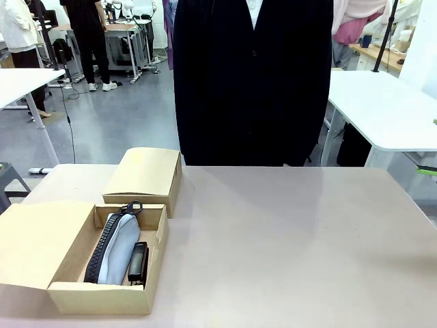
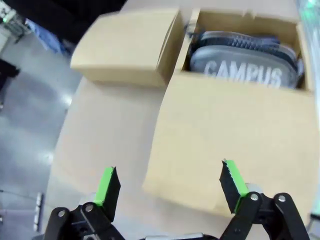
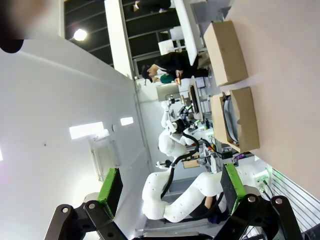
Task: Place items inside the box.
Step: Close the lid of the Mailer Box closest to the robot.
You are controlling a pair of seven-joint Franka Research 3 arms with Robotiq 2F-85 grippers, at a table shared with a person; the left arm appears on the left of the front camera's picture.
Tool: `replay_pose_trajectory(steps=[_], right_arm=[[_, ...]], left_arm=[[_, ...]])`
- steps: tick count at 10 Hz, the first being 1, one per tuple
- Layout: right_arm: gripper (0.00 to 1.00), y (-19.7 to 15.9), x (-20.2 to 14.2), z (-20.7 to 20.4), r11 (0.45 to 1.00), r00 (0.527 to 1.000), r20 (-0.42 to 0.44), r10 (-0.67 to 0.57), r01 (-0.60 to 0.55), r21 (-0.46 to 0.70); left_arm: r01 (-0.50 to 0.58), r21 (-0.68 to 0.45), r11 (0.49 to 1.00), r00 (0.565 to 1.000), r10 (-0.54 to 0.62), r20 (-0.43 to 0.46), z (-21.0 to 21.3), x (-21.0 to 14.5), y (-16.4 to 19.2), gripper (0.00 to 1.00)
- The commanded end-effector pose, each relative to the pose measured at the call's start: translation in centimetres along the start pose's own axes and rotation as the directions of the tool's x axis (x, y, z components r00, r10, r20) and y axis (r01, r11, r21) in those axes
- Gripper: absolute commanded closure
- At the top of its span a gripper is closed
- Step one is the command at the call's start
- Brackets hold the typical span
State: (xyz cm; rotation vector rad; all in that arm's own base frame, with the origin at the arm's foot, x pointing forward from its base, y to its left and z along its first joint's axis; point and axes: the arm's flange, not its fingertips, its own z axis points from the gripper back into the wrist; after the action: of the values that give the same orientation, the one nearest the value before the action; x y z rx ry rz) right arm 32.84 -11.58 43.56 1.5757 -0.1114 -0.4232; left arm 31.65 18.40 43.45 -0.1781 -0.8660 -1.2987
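Note:
The open cardboard box (image 1: 99, 298) sits at the table's front left with its lid flap (image 1: 37, 242) folded out. Inside lie a grey zip pencil case (image 1: 119, 247) and a black stapler (image 1: 138, 263) along its right side. The left wrist view shows the case's CAMPUS print (image 2: 245, 72), with a darker case edge (image 2: 235, 40) behind it. My left gripper (image 2: 170, 184) hangs open above the box's flap (image 2: 235, 135), holding nothing. My right gripper (image 3: 171, 185) is open and empty, well away from the box (image 3: 247, 120).
A closed cardboard box (image 1: 145, 174) stands just behind the open one, touching it. A person in dark clothes (image 1: 252, 82) stands at the far edge. The table's bare top (image 1: 287, 246) spreads to the right. My left arm (image 3: 185, 200) appears in the right wrist view.

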Motion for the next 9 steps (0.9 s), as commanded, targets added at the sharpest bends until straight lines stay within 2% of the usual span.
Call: replay_pose_trajectory(steps=[1, 3, 4, 6, 9], right_arm=[[0.00, 0.5, -0.2, 0.0, 1.000, 1.000, -0.002, -0.018, 0.018, 0.010], [0.00, 0.5, -0.2, 0.0, 1.000, 1.000, -0.002, -0.018, 0.018, 0.010], [0.00, 0.5, -0.2, 0.0, 1.000, 1.000, -0.002, -0.018, 0.018, 0.010], [0.00, 0.5, -0.2, 0.0, 1.000, 1.000, -0.002, -0.018, 0.018, 0.010], [0.00, 0.5, -0.2, 0.0, 1.000, 1.000, -0.002, -0.018, 0.018, 0.010]], left_arm=[[0.015, 0.040, 0.999, 0.993, -0.010, -0.121, -1.5, -4.0, -0.1, 0.00], [-0.008, 0.035, 0.999, 0.994, 0.012, -0.112, -0.6, -5.9, 0.0, 0.00], [-0.029, 0.018, 0.999, 0.989, 0.031, -0.144, -0.5, -7.2, 0.0, 0.00], [-0.014, -0.096, 0.995, 0.980, -0.005, -0.199, -2.5, -9.2, -0.7, 0.00], [-0.054, -0.231, 0.971, 0.991, 0.022, -0.136, -6.8, -11.0, -1.7, 0.00]])
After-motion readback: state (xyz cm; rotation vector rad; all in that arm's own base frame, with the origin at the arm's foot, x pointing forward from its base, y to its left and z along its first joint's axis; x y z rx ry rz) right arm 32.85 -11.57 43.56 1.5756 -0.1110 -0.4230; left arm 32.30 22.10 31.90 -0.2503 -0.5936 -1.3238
